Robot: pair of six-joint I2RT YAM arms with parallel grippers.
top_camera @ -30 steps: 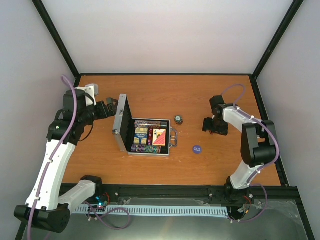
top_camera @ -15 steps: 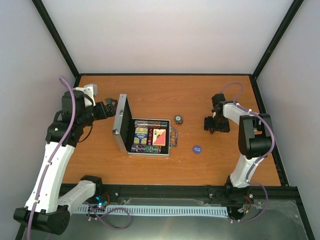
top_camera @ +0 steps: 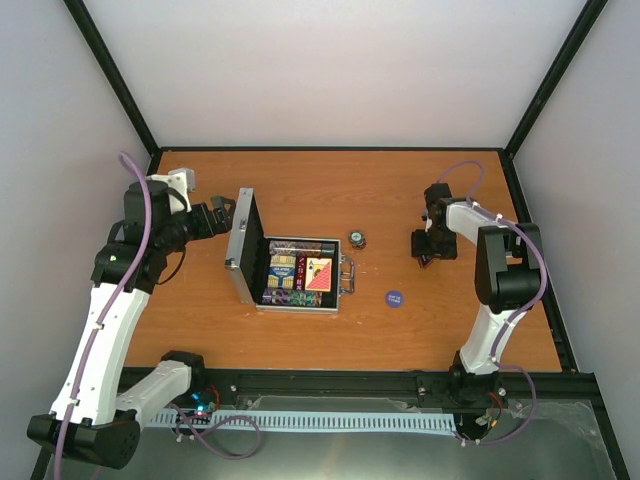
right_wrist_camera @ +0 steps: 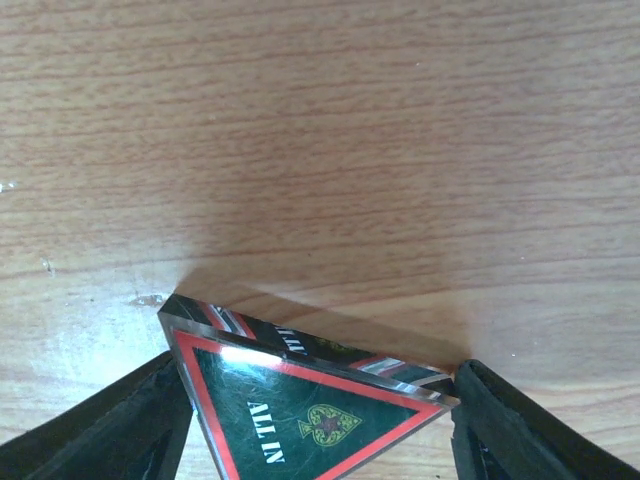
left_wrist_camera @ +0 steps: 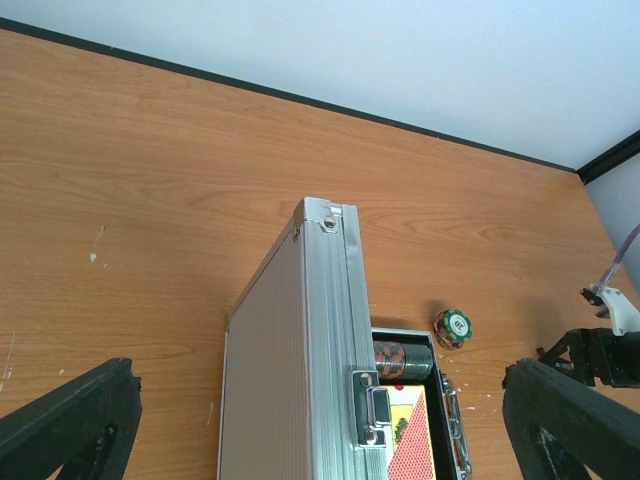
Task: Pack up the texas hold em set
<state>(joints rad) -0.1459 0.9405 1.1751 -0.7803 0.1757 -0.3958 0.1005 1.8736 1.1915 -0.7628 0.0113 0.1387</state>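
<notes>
The silver case of the texas hold em set stands open, lid upright, with chips and card decks in its black tray. My left gripper is open, its jaws either side of the lid's top edge and clear of it. A red card deck and a row of chips show inside. A triangular "ALL IN" button lies on the wood at the right, with my right gripper closing on it. One finger meets its left corner and the other its right corner.
A short loose stack of chips sits just right of the case and is also seen from the left wrist. A round blue button lies nearer the front. Black frame rails border the table.
The right gripper has shifted a little at the triangular button and its jaws narrowed onto it. The left arm and case have not moved.
</notes>
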